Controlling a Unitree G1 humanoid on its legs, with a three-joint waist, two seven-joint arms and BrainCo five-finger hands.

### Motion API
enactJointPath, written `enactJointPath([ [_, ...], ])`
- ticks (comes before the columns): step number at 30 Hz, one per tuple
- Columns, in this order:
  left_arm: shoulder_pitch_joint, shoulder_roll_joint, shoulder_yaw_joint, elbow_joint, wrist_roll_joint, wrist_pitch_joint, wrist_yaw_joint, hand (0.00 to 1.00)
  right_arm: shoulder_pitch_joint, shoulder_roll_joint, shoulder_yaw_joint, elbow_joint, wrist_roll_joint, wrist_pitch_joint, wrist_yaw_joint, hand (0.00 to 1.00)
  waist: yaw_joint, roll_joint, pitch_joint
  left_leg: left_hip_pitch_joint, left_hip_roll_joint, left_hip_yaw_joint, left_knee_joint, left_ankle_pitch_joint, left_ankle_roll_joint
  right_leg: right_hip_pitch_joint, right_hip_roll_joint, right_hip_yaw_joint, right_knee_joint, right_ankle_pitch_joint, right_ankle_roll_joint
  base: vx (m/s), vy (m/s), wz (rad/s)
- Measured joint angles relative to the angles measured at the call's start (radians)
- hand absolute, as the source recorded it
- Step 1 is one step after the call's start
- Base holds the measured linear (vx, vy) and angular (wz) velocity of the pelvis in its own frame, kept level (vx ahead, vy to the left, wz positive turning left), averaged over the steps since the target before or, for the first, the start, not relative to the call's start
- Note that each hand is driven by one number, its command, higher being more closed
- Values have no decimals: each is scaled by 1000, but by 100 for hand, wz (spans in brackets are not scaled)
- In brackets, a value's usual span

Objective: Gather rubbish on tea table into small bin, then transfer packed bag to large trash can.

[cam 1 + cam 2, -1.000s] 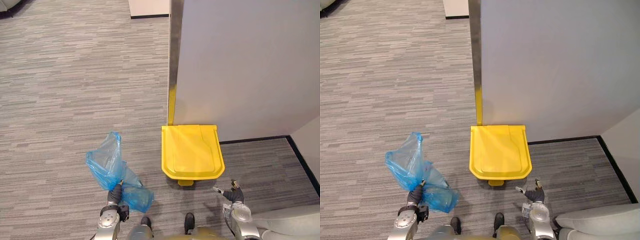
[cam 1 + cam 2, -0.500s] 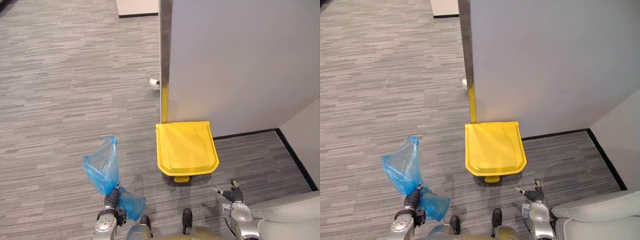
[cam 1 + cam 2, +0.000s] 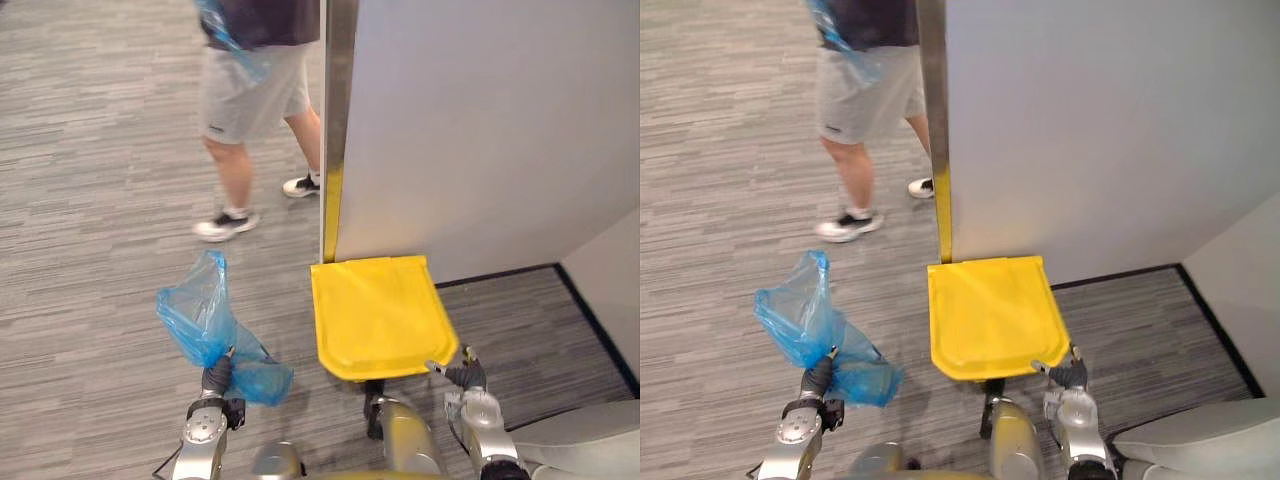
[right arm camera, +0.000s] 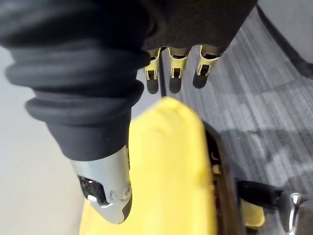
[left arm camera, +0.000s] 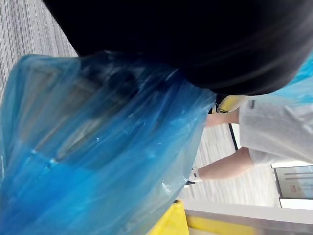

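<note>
Holding: the left hand (image 3: 216, 378) has its fingers closed round the bunched middle of the blue bag (image 3: 203, 318).
Blue bag: off the floor in the left hand. A crumpled, translucent part stands up above the grip and a smaller lobe hangs beside it. The bag is to the left of the yellow trash can (image 3: 378, 318) and apart from it. In the left wrist view the blue plastic lies right against the hand's dark cover.
Right hand: the right hand (image 3: 465, 378) holds nothing and sits just beside the near right corner of the can. Its fingers (image 4: 171, 83) are straight and the thumb (image 4: 107, 196) is spread apart from them. Whether it touches the can cannot be told.
Lid: the yellow lid (image 4: 166, 171) has a dark gap under its near edge in the right wrist view.
Trash can place: on the grey carpet (image 3: 90, 260), its back against the grey wall (image 3: 480, 130), at the foot of a metal post (image 3: 337, 100) whose lower part is yellow.
Person: a person (image 3: 255, 85) in grey shorts and pale shoes (image 3: 226, 226) stands on the carpet beyond the can, left of the post, with some blue plastic at the waist.
</note>
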Motion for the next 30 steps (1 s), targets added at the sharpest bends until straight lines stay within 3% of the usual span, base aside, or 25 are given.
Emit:
enactJointPath([
  [4,-1,0,2,-4,1,-10,4,100,35,12,-40,-76,2,-15,-17,0,-2,-12,-14,46,36,-16,-47,-32,-27,-39,16,-27,152,-121,-37,216,-36,9],
  [9,5,0,1,4,2,-7,-7,100,54,20,-41,-79,1,-9,-18,0,-6,-4,-35,63,39,0,-96,-10,-56,-48,36,-13,128,-119,-38,142,23,-18],
  [14,18,-36,-2,-3,14,-6,-1,100,103,71,-68,-250,-3,-19,-93,0,-3,4,-65,74,8,9,-116,56,-63,-25,34,25,61,-85,-52,81,39,-14],
  [18,62,-84,-14,-32,20,-7,25,100,130,120,-81,-294,-23,-18,-153,0,-3,14,-74,76,6,17,-115,57,-63,-13,36,25,40,-75,-58,40,28,-4],
  [24,85,-101,-32,-45,20,-6,48,100,203,153,-91,-334,-16,-9,-177,0,-4,14,-76,76,6,39,-114,57,-63,-10,39,27,24,-59,-56,-1,-4,-4],
  [30,96,-120,-34,-46,19,-4,78,100,243,156,-110,-331,81,-12,-212,0,-3,14,-78,72,21,61,-115,56,-63,-10,52,25,7,-41,-67,-40,-48,-1],
])
